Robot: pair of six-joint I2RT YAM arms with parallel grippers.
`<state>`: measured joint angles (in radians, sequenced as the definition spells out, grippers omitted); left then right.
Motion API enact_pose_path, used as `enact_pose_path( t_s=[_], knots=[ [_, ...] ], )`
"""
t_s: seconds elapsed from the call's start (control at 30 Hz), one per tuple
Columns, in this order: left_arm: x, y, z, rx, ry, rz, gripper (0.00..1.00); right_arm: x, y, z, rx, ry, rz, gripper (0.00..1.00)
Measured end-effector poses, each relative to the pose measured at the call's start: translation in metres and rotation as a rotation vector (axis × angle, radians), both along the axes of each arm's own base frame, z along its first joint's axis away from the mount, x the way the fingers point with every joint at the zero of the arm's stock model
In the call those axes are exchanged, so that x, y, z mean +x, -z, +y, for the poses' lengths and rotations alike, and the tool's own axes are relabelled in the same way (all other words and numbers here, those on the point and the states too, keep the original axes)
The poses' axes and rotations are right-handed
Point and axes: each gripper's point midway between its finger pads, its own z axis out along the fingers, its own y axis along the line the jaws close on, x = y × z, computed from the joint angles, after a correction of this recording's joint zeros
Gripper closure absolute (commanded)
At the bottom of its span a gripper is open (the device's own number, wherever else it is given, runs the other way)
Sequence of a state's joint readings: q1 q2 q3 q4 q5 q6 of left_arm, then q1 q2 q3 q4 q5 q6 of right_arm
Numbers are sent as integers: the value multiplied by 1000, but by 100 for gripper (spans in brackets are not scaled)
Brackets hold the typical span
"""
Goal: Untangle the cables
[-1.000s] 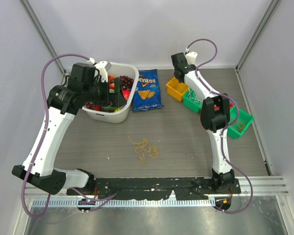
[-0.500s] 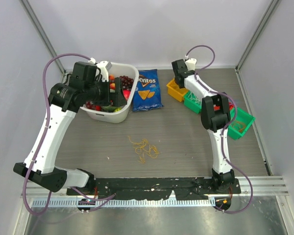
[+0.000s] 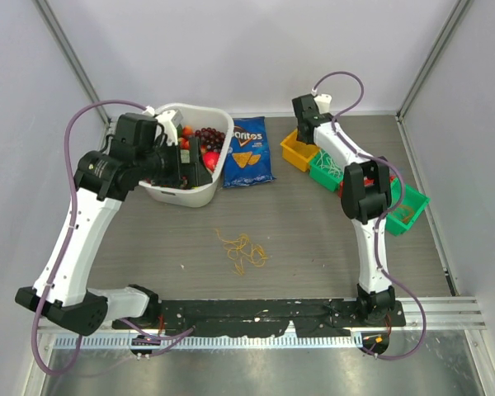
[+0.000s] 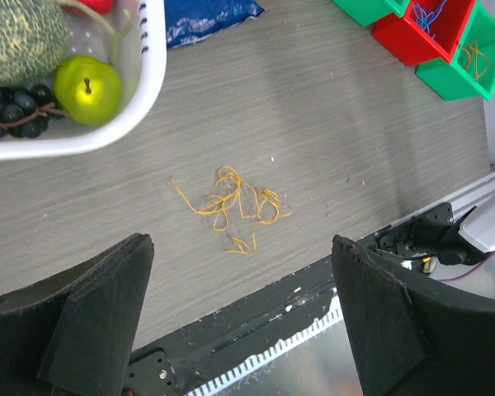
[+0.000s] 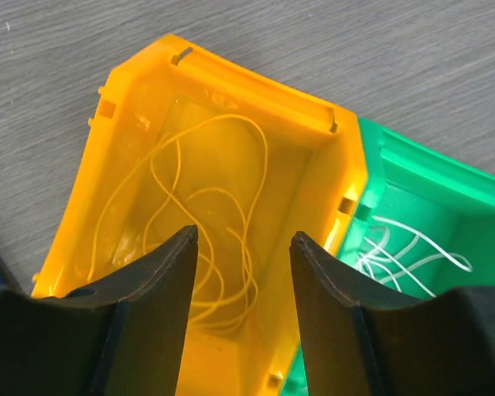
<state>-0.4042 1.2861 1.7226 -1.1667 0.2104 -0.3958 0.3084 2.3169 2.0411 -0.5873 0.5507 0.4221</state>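
A loose tangle of orange cables lies on the grey table, near the middle toward the front; in the left wrist view the same tangle sits just beyond my fingers. My left gripper hangs open and empty high above it, next to the white basket. My right gripper is open over the yellow bin, where thin yellow cables lie loose on the floor, touching neither finger. White cables lie in the green bin beside it.
A white basket of fruit stands at the back left, with a blue Doritos bag beside it. At the right are the yellow bin, two green bins and a red bin holding blue cables.
My right gripper has gone from shut to open above the yellow bin. The left arm has shifted a little toward the left and the front, its jaws still open.
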Motion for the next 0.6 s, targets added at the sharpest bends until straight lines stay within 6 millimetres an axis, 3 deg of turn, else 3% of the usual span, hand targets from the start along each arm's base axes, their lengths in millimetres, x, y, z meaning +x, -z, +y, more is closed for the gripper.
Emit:
enact_pose_path(
  t_s=[0.1, 0.23, 0.33, 0.4, 0.47, 0.53, 0.6],
  knots=[
    [-9, 6, 1, -18, -10, 18, 8, -11, -14, 0, 10, -16, 14, 36],
    [-23, 15, 3, -50, -28, 43, 8, -27, -54, 6, 68, -63, -13, 35],
    [-31, 23, 4, -75, -42, 61, 11, -46, -86, 28, 180, -166, -34, 37],
    [-35, 33, 3, -90, -50, 83, 15, -66, -100, 56, 276, -283, -27, 38],
    [-40, 48, 0, -107, -55, 123, 19, -100, -101, 98, 363, -439, 11, 38],
    [-45, 69, -3, -121, -57, 179, 22, -147, -88, 147, 428, -606, 79, 38],
    [-50, 93, -6, -125, -61, 250, 22, -212, -59, 196, 478, -775, 195, 38]
  ],
)
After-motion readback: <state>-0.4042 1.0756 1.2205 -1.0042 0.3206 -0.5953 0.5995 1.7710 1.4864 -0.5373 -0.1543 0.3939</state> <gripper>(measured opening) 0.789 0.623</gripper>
